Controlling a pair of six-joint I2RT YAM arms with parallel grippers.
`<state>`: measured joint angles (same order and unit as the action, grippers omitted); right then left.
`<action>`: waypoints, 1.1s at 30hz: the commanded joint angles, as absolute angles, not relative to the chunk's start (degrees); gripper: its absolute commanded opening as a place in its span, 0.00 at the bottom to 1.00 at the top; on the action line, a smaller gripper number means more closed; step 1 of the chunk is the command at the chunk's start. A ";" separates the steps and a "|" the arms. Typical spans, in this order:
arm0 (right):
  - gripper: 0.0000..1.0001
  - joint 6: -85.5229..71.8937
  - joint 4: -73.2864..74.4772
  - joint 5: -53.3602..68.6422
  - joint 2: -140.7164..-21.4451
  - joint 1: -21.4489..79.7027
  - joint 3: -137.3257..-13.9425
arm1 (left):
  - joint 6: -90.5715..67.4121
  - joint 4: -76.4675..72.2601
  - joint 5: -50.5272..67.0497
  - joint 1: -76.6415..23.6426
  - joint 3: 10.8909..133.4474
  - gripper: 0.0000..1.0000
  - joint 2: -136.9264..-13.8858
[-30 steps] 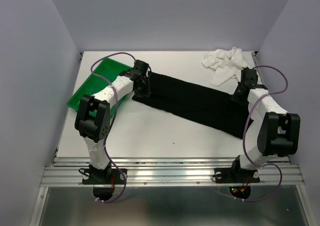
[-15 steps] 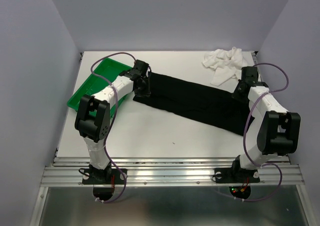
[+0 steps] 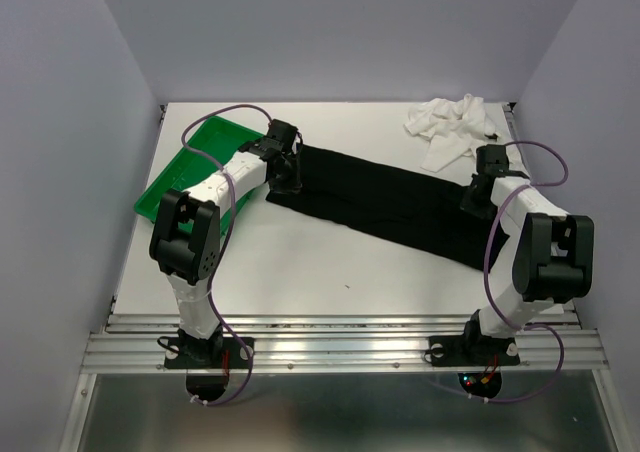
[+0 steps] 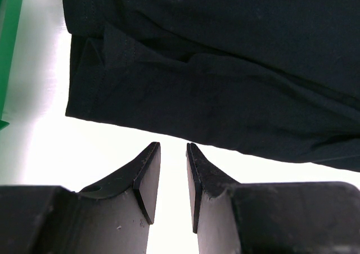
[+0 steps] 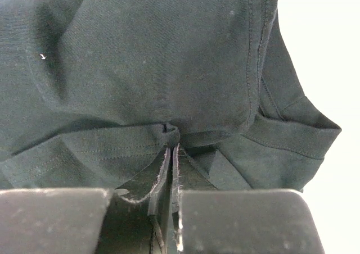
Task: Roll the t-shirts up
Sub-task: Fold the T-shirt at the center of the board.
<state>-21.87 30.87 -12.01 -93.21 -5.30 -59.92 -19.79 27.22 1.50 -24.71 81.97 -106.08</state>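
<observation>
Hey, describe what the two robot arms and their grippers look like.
The left arm and right arm have white link shells with chunky black joint housings. A purple cable loops along each. The left gripper and right gripper are blocky black bodies with black wedge-shaped fingers.

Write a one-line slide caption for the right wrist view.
Right gripper shut on a fold of the plain black cloth t-shirt.

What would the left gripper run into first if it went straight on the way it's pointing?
Probably the black t-shirt's near edge, just ahead of the left gripper. Only bare table lies between, and depth is unclear, so the tips might touch table first.
</observation>
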 commanded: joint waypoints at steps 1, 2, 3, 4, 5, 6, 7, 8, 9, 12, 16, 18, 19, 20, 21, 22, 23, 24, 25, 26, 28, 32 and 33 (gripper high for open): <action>0.05 -21.97 29.97 -12.92 -92.64 -5.80 -61.35 | -19.51 26.63 1.67 -24.96 81.21 0.36 -103.36; 0.05 -22.06 30.06 -12.92 -92.38 -5.80 -61.43 | -19.51 26.63 1.67 -24.96 81.12 0.36 -103.45; 0.05 -22.15 30.06 -12.92 -91.68 -5.80 -61.35 | -19.42 26.63 1.67 -24.96 81.21 0.36 -103.45; 0.05 -22.41 30.15 -12.92 -91.32 -5.80 -61.26 | -19.42 26.63 1.67 -24.96 81.21 0.36 -103.45; 0.04 -22.41 30.15 -13.09 -90.80 -5.80 -61.26 | -19.42 26.72 1.67 -24.96 81.30 0.36 -103.53; 0.04 -22.67 30.23 -13.10 -90.27 -5.80 -61.00 | -19.42 26.72 1.67 -24.96 81.30 0.36 -103.62; 0.04 -22.76 30.41 -13.10 -89.31 -5.80 -60.91 | -19.42 26.63 1.67 -25.05 81.30 0.36 -103.62; 0.05 -22.94 30.58 -13.01 -88.86 -5.80 -61.00 | -19.51 26.72 1.76 -25.05 81.30 0.36 -103.62; 0.07 -23.03 30.93 -12.75 -88.51 -5.80 -60.91 | -19.42 26.72 1.67 -24.96 81.30 0.36 -103.62; 0.30 -23.03 31.29 -12.48 -87.72 -5.80 -60.21 | -19.42 26.72 1.84 -25.05 81.39 0.36 -103.62; 0.34 -23.20 31.20 -12.39 -87.98 -5.80 -58.62 | -19.51 26.72 2.02 -25.05 81.39 0.36 -103.54; 0.33 -23.29 30.68 -12.13 -87.98 -5.80 -57.83 | -19.42 26.72 1.85 -25.05 81.39 0.36 -103.27; 0.29 -23.29 30.59 -12.04 -87.98 -5.80 -57.66 | -19.42 26.72 1.85 -25.05 81.30 0.36 -103.27; 0.25 -23.29 30.41 -11.87 -87.98 -5.80 -57.57 | -19.34 26.81 1.85 -25.14 81.30 0.36 -103.27; 0.21 -23.29 30.41 -11.87 -88.07 -5.80 -57.66 | -19.34 26.81 1.85 -25.14 81.30 0.36 -103.27; 0.16 -23.20 30.32 -11.69 -88.07 -5.80 -57.74 | -19.34 26.89 1.85 -25.05 81.30 0.36 -103.18; 0.16 -23.20 30.32 -11.52 -88.07 -5.80 -57.83 | -19.34 26.89 1.85 -25.14 81.39 0.36 -103.18; 0.16 -23.20 30.41 -11.51 -88.07 -5.80 -58.09 | -19.25 26.81 1.85 -25.05 81.39 0.36 -103.18; 0.17 -23.20 30.41 -11.60 -88.07 -5.80 -58.18 | -19.25 26.98 1.85 -25.05 81.47 0.36 -103.18; 0.18 -23.12 30.41 -11.86 -88.15 -5.80 -58.36 | -19.25 26.98 1.85 -25.14 81.56 0.36 -103.10; 0.08 -22.94 30.32 -11.87 -88.24 -5.80 -58.54 | -19.25 26.98 1.85 -25.22 81.56 0.36 -103.01; 0.01 -23.03 30.32 -11.16 -87.46 -5.80 -59.24 | -19.25 27.07 1.67 -25.22 81.30 0.36 -102.74; 0.01 -23.29 30.32 -10.73 -87.02 -5.80 -59.24 | -19.25 27.07 1.67 -25.14 81.21 0.36 -102.66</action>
<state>-22.90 31.11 -11.53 -89.25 -5.30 -57.58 -19.79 27.24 1.54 -24.77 81.97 -106.08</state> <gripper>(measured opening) 0.018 0.363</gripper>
